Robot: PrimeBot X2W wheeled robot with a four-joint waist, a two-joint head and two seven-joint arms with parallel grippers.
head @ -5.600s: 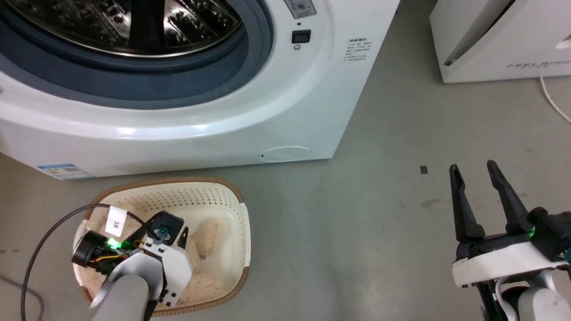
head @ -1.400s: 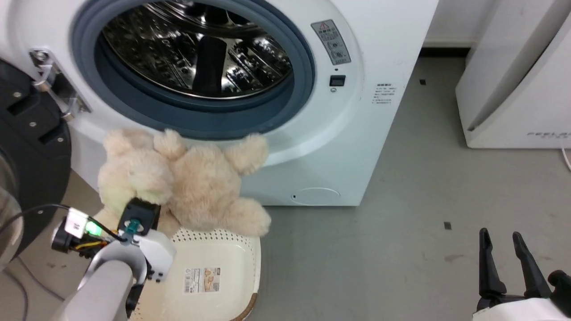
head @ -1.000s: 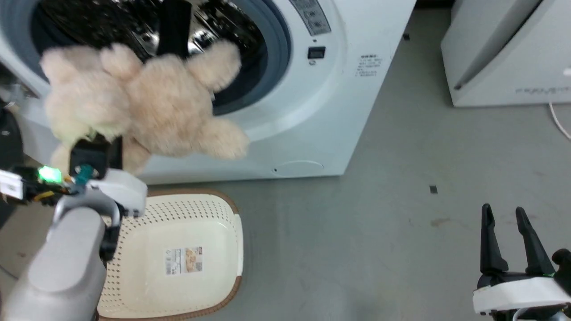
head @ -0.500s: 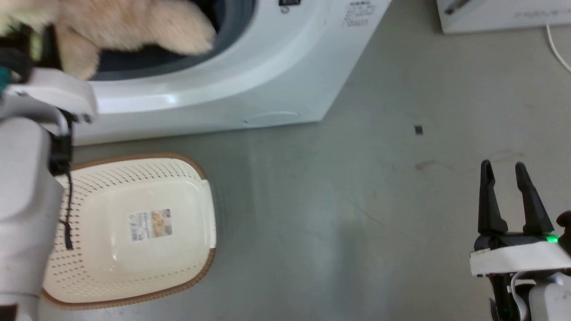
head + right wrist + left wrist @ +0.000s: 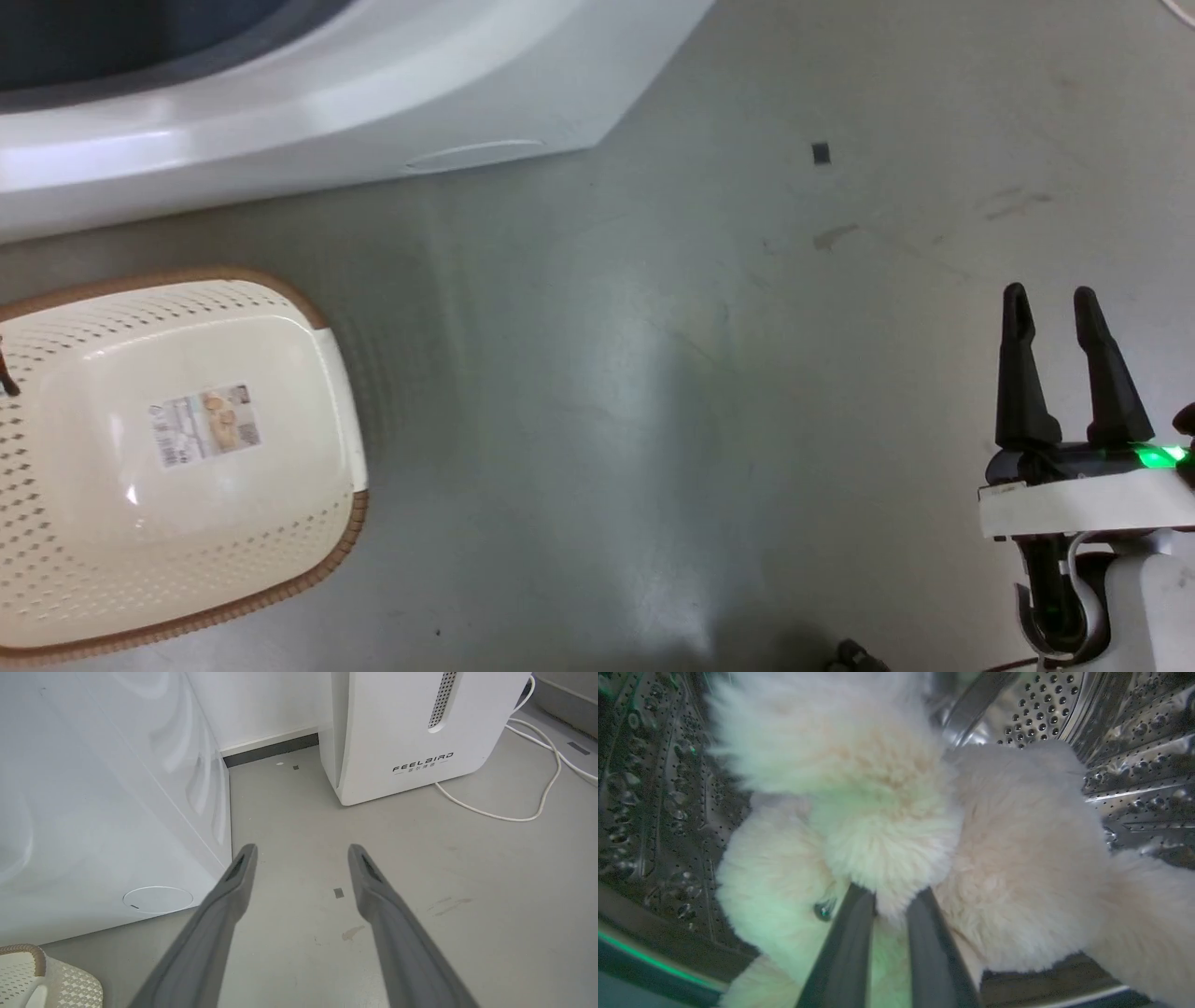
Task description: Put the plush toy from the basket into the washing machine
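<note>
Inside the washing machine (image 5: pixel 1134 765), plush toy (image 5: pixel 1017 858), long axis across the left hand (image 5: pixel 893 893) clamped on it (right hand (image 5: pixel 1049 297) apart).

Open floor (image 5: pixel 289 812) runs ahead of the right gripper (image 5: pixel 302 848) between the washing machine (image 5: pixel 93 788) and white appliance (image 5: pixel 397 732), while the plush toy (image 5: pixel 887 812) crowds the drum (image 5: pixel 1134 765).

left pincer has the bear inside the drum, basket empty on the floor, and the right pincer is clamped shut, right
No: the right pincer is open, fingers apart with nothing between them, as the right wrist view shows. The left pincer does hold the plush toy inside the washing machine, and the basket is empty on the floor.
</note>
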